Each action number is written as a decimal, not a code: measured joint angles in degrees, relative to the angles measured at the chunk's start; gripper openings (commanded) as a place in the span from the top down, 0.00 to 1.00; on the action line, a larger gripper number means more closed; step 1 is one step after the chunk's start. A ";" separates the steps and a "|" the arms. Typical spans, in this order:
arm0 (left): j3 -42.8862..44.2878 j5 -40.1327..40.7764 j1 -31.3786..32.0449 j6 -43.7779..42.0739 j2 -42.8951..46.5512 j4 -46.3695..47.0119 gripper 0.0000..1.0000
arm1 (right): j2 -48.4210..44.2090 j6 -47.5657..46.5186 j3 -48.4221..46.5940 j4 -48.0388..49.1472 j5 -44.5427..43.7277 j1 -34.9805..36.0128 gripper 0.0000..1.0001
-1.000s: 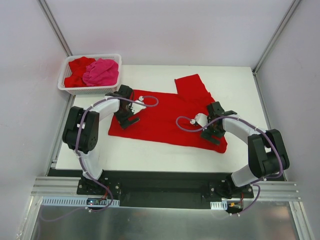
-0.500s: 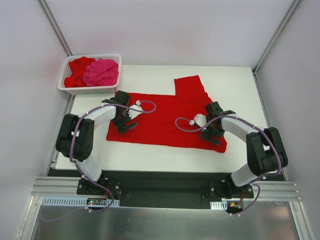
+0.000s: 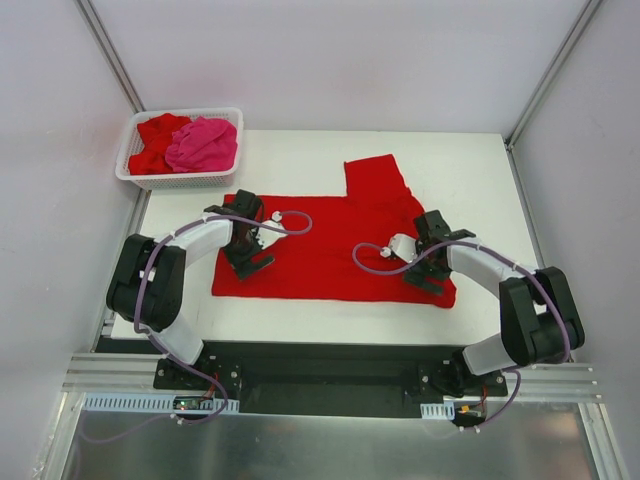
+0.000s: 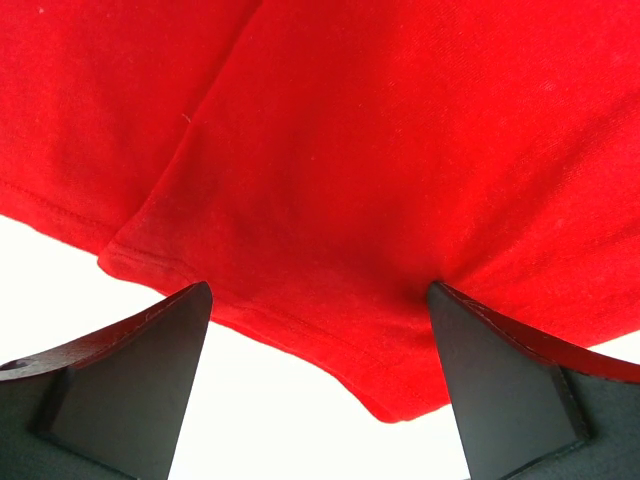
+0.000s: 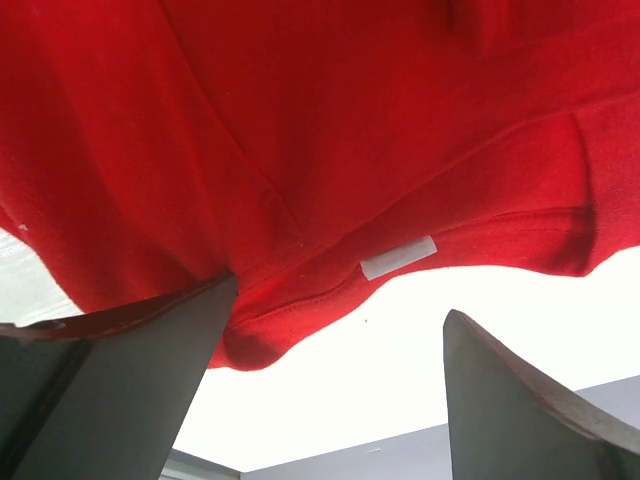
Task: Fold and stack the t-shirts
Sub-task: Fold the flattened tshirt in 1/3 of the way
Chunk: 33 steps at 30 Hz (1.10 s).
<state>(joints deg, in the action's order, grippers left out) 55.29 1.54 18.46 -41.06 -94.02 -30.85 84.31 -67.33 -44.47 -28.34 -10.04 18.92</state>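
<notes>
A white table (image 3: 300, 160) sits inside plain white walls. In the far left corner stands a white plastic basket (image 3: 130, 172) with lots of little holes. A pink t-shirt (image 3: 203, 143) and a red t-shirt (image 3: 155, 135) lie bunched up inside it. Nothing lies between the basket and the arms.

One big red t-shirt (image 3: 330, 240) lies spread out flat in the middle of the table. One sleeve (image 3: 372, 178) sticks out toward the far side. The cloth is soft and bright, with no print on it. It has a sewn hem along the edge and a long fold line. A small white tag (image 5: 398, 257) shows near the edge in the right wrist view.

The left gripper (image 3: 250, 262) sits low over the shirt's left end. Its jaws are wide apart, and the shirt's corner lies between the black fingers (image 4: 130, 390). The cloth bunches a little where it meets one finger.

The right gripper (image 3: 425, 280) sits low over the near right corner. Its jaws are wide apart too, and they hold nothing. The shirt's edge hangs between them. Thin purple cables (image 3: 290, 215) loop by each wrist.
</notes>
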 measured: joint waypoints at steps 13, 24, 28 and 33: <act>-1.86 -0.87 1.11 1.29 1.55 -1.44 0.09 | -3.43 0.85 2.97 -2.14 -0.02 1.22 0.09; -2.71 -1.05 1.49 1.46 2.60 -2.32 0.08 | -7.39 3.13 5.68 -7.30 0.50 2.62 0.09; -1.49 -1.01 1.46 1.66 4.17 -4.74 0.08 | -8.11 5.68 1.73 -11.45 0.20 2.60 0.10; 7.58 -1.03 1.46 2.71 4.74 -5.62 0.07 | -7.02 11.41 -11.80 -11.78 0.00 2.62 0.26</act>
<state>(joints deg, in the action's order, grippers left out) 62.87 0.51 19.92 -38.35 -89.27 -36.47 77.30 -55.92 -56.27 -40.12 -10.04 21.54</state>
